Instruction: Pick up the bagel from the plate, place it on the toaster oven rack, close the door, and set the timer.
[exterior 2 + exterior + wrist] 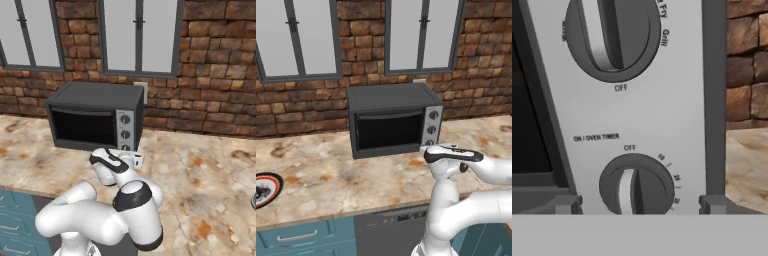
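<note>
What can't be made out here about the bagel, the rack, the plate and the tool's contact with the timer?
- Bagel and rack: behind the shut door's dark glass, base views.
- Plate: cut off by left base view's left edge.
- Tool: fingertips barely rise either side of the timer knob in hand view; contact unclear.

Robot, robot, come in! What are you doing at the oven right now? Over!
Gripper open, straddling the timer knob, not turning it yet. Door closed. Knob pointing at OFF. Nothing in the way.
</note>
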### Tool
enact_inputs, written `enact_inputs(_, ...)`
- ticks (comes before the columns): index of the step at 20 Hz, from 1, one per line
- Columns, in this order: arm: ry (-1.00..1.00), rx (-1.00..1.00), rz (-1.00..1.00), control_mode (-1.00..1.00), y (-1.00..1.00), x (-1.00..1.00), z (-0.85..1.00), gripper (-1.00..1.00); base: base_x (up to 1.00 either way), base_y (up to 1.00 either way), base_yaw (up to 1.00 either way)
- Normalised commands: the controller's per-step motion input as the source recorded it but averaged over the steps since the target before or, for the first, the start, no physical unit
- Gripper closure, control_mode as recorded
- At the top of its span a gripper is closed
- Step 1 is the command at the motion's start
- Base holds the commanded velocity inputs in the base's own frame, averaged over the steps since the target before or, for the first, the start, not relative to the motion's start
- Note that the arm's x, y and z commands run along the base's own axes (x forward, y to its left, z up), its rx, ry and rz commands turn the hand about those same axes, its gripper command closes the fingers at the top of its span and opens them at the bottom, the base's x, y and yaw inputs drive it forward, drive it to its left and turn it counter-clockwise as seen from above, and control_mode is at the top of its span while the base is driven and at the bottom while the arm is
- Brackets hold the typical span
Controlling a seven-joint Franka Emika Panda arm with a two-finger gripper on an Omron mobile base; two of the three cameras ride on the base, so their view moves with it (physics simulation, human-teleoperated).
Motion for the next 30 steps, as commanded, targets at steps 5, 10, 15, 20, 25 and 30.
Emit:
enact_inputs(5,-0.09,-0.01,0.00,-1.00,0.16,0.05,0.00,1.00,0.00,0.00,0.00)
enact_inputs(10,-0.21,-0.08,0.00,-1.00,0.11,0.00,0.07,1.00,0.00,0.00,0.00)
enact_inputs(15,-0.23,-0.14,0.01,-1.00,0.21,0.03,0.24,1.00,0.00,0.00,0.00)
enact_inputs(20,0.07,-0.01,0.02,-1.00,0.27,0.13,0.53,1.00,0.00,0.00,0.00)
enact_inputs(25,0.31,0.00,0.00,-1.00,0.39,0.12,0.68,1.00,0.00,0.00,0.00)
enact_inputs(30,0.31,0.09,0.00,-1.00,0.37,0.03,0.61,1.00,0.00,0.00,0.00)
